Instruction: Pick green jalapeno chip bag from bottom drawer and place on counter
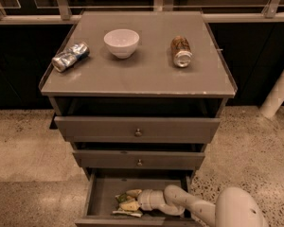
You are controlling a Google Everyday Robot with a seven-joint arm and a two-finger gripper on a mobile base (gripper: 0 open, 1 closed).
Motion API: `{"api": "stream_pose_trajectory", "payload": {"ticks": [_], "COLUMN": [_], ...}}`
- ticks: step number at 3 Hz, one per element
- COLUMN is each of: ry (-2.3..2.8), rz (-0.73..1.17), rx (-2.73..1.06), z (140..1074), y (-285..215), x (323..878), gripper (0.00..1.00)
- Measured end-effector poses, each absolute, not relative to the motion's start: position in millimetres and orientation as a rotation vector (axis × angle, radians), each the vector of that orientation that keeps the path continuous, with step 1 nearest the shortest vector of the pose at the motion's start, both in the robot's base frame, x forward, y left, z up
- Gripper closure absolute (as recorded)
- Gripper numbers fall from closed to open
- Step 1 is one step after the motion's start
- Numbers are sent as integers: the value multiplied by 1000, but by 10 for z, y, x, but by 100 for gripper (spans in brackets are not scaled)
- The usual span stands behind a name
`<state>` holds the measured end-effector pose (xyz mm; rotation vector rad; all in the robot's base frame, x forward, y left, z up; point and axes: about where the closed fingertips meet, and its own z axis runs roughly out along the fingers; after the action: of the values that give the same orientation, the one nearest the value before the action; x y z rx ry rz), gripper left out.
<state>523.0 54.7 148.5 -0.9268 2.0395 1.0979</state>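
The gripper (140, 200) is down inside the open bottom drawer (103, 196), right against the green jalapeno chip bag (127, 203), which lies crumpled on the drawer floor approx. in the middle. Whether it is open or closed on the bag, I cannot tell. On the counter (146, 77) stands a white bowl (121, 42), w/ a crushed silver-blue can (71, 56) lying at the left and a brown can (181, 51) lying at the right.
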Motion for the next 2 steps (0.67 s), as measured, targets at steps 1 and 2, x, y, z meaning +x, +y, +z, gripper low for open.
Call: {"api": "stream_pose_trajectory", "payload": {"ticks": [1,2], "ry": [2039,2039], "rz": [1098,1098], "rx": [-927,-927], "z": [1485,1485], "y": [547,547], "x": [5230,5230], "gripper": [90,100]}}
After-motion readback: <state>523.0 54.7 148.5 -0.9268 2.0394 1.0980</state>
